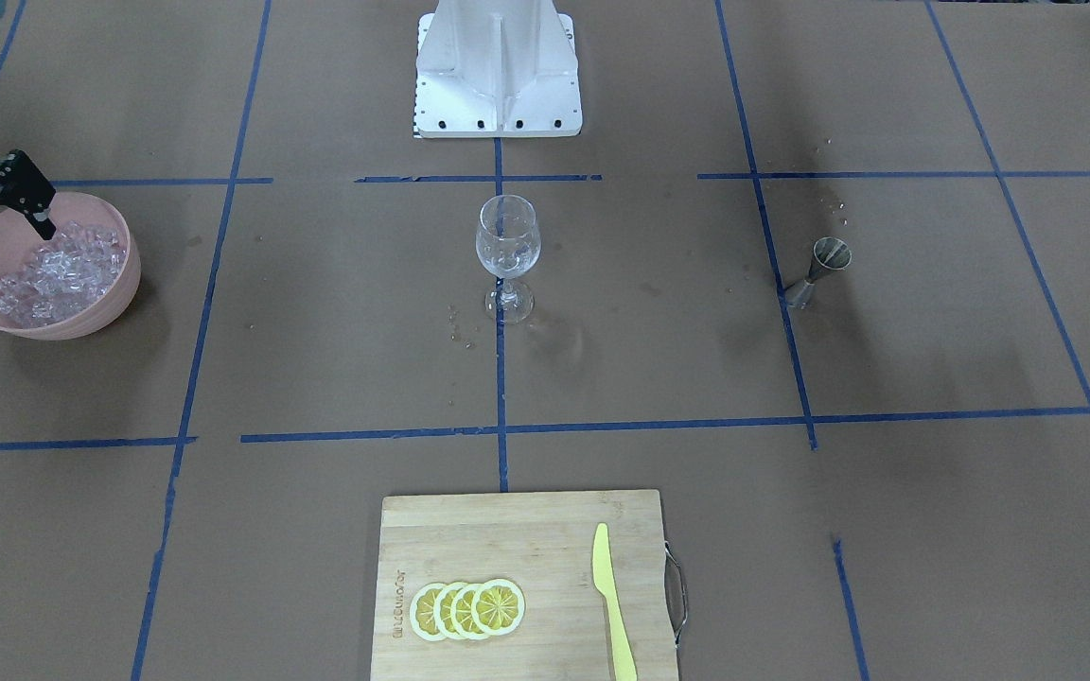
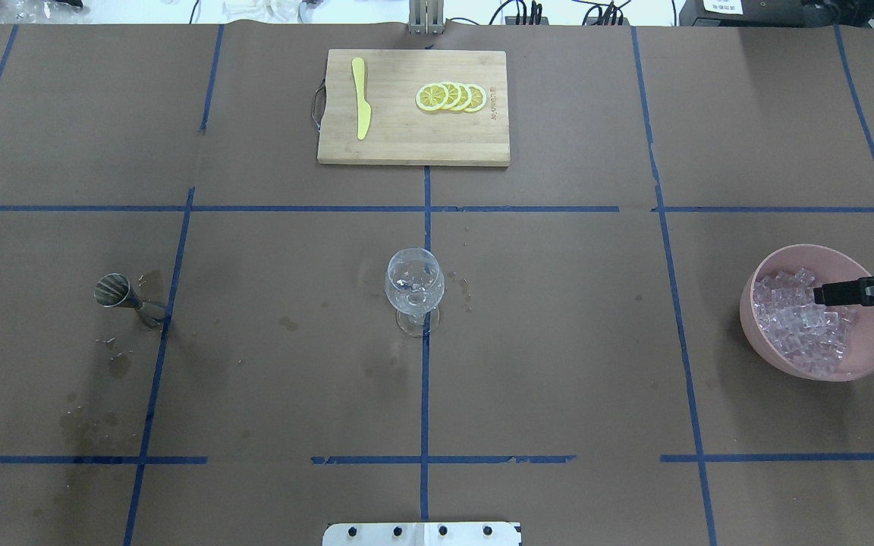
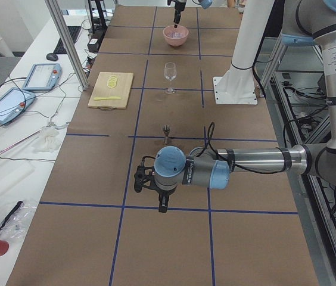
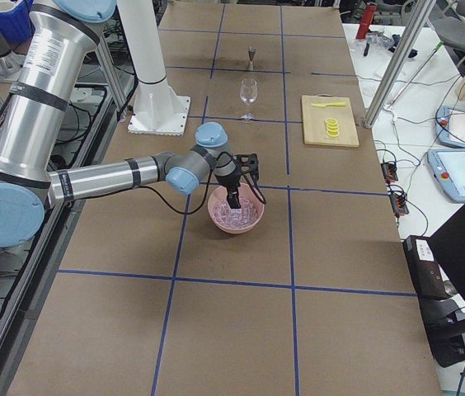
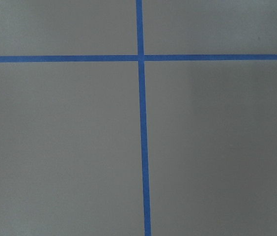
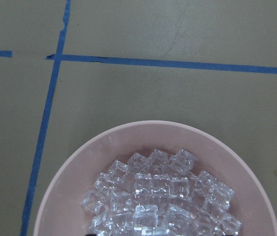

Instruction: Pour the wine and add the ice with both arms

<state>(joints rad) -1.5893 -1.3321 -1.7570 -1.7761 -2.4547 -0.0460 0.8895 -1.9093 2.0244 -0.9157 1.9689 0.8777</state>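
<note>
Brown paper crossed by blue tape lines covered the table (image 1: 933,312). A white fixed pedestal (image 1: 498,76) stood at the middle of the robot's edge. Before it, at the table's centre, stood a clear stemmed wine glass (image 1: 507,241), upright, with wet specks on the paper around its foot. A small metal double-cone jigger (image 1: 819,271) stood toward the table's left end beside darker damp patches. At the middle of the operators' edge lay a rectangular bamboo cutting board (image 1: 507,530) bearing four overlapping lemon slices (image 1: 469,608) and a yellow plastic knife (image 1: 609,596), apart from each other.

The ice (image 6: 163,196), a heap of small clear chunks, lay in a round pink bowl (image 6: 79,162) near the table's right end. The right gripper (image 1: 4,222) hung over this bowl with its fingers spread wide, both tips above the chunks. The left gripper (image 3: 150,193) pointed down over a tape crossing near the left end; whether it was spread or closed could not be told.
</note>
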